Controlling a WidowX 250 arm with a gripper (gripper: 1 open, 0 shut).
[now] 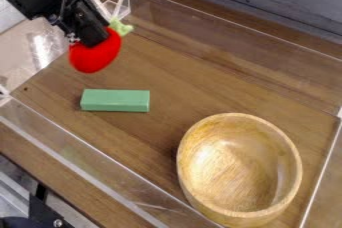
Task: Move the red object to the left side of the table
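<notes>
The red object (91, 54), a small, matte, strawberry-shaped toy fruit with a pale green leafy stem, hangs pinched at its top in the black gripper (91, 32) above the far left part of the table (227, 82). The table is brown wood grain, edged by low clear acrylic walls. Nearer lie a flat green rectangular block (115, 100) and a round, smooth wooden bowl (241, 167).

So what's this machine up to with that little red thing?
The robot arm's end effector is shut on the red object, a small toy fruit with a green leafy stem, and holds it above the table near the left side. A green block lies flat on the wood, and a wooden bowl sits at the lower right, both untouched.
</notes>
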